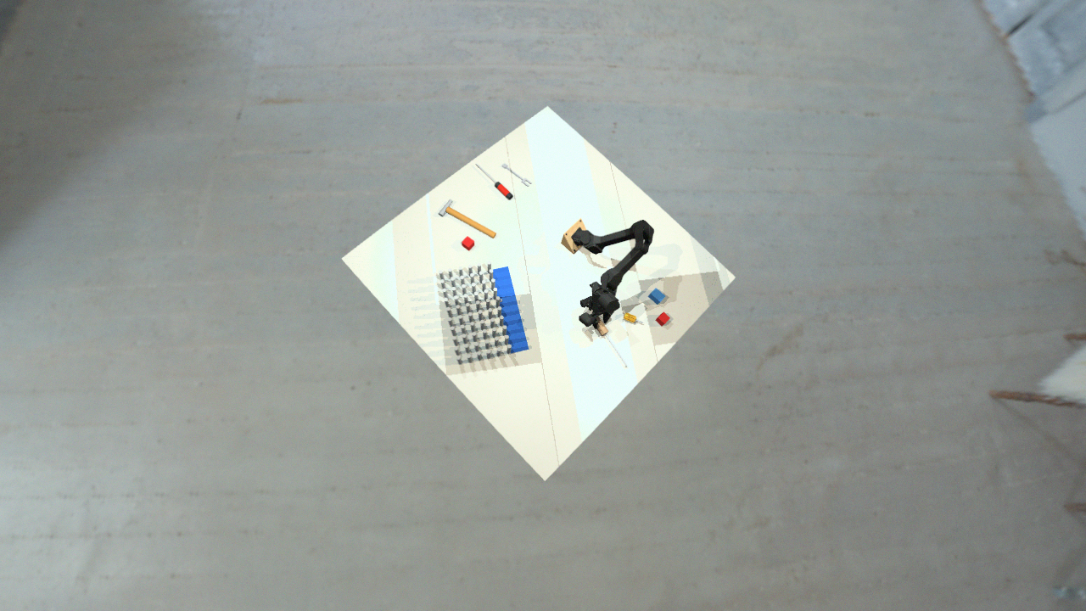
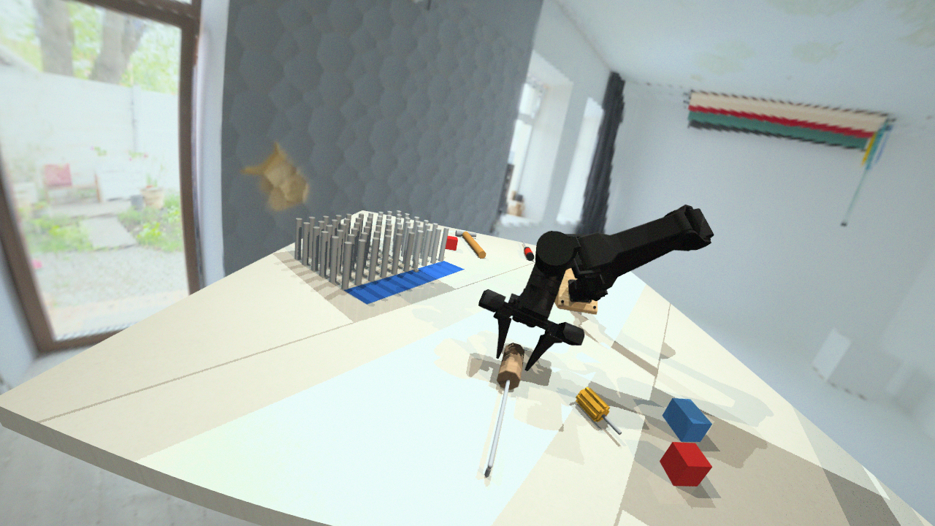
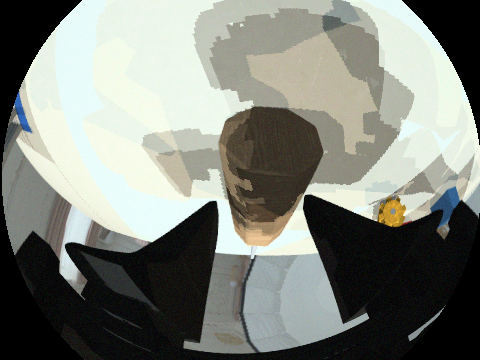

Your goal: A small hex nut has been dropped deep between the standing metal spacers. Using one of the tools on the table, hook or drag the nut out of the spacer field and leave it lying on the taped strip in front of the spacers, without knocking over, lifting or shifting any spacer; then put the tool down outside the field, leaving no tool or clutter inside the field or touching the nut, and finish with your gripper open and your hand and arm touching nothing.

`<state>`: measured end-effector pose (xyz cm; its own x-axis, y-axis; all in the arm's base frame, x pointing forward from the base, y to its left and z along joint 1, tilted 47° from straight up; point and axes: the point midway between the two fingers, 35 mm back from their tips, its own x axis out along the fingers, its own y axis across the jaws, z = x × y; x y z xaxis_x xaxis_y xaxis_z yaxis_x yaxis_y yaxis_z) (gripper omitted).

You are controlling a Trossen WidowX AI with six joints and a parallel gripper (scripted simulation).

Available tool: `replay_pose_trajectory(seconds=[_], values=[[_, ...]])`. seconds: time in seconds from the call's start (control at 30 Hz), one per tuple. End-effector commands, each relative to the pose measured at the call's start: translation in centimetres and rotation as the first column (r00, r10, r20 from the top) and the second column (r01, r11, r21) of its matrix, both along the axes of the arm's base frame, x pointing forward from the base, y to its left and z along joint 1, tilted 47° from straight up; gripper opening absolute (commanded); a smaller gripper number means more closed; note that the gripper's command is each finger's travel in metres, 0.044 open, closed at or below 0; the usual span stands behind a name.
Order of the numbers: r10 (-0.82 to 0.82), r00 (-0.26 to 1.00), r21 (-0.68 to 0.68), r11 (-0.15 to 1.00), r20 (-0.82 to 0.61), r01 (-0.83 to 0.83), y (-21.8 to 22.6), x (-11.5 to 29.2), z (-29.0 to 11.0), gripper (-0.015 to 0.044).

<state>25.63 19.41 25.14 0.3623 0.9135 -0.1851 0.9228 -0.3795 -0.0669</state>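
My gripper [image 1: 596, 323] [image 2: 515, 361] [image 3: 262, 206] is open and points down at the table, right of the spacer field. A hook tool with a brown wooden handle [image 1: 601, 328] [image 2: 510, 367] [image 3: 270, 170] and a long thin metal rod [image 1: 616, 349] [image 2: 497, 428] lies on the table. Its handle sits between my spread fingers with a gap on each side. The grey standing spacers [image 1: 474, 315] [image 2: 366, 245] form a dense grid, with the blue taped strip [image 1: 510, 307] [image 2: 405, 281] along the side facing me. I cannot see the hex nut.
A yellow-handled screwdriver [image 1: 629, 318] [image 2: 592, 404] [image 3: 391, 212], a blue cube [image 1: 657, 295] [image 2: 686, 418] and a red cube [image 1: 663, 318] [image 2: 684, 463] lie right of the gripper. A hammer [image 1: 467, 219] [image 2: 473, 245], another red cube [image 1: 467, 243], a red-handled screwdriver [image 1: 497, 184] and a small wrench [image 1: 516, 174] lie beyond the spacers.
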Motion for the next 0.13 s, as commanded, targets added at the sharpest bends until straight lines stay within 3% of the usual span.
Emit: replay_pose_trajectory(seconds=[0.0, 0.1], values=[[0.001, 1.000, -0.001, 1.000, 0.001, -0.001, 0.01, -0.01, 0.00, 0.0341], [0.001, 1.000, -0.001, 1.000, 0.001, -0.001, 0.01, -0.01, 0.00, 0.0420]])
